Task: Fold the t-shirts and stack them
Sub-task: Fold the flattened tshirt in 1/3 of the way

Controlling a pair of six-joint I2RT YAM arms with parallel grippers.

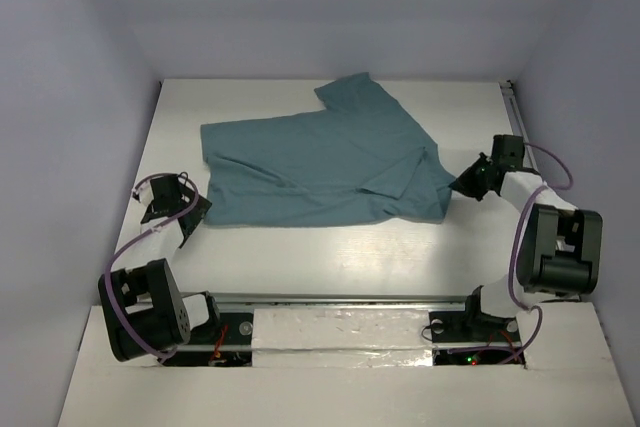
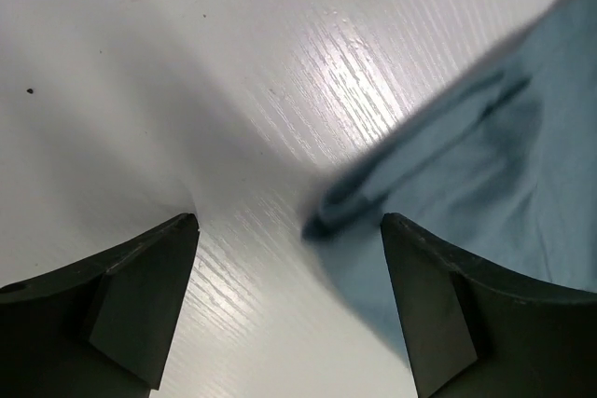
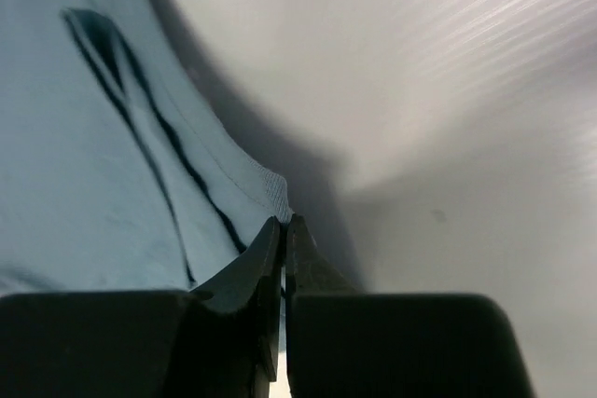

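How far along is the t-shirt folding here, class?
Done: nothing neat yet; the teal t-shirt lies spread and creased on the white table. In hand: the right pincer is shut on its right edge; the left pincer hangs open by its near-left corner. Left: all the folds, then stacking.

Plain teal t-shirt [image 1: 320,162], white table [image 1: 330,257], black grippers w/ purple cables.

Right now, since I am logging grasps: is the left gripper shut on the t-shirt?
No, the left gripper stands wide open, with a corner of the t-shirt lying ungripped in the gap.
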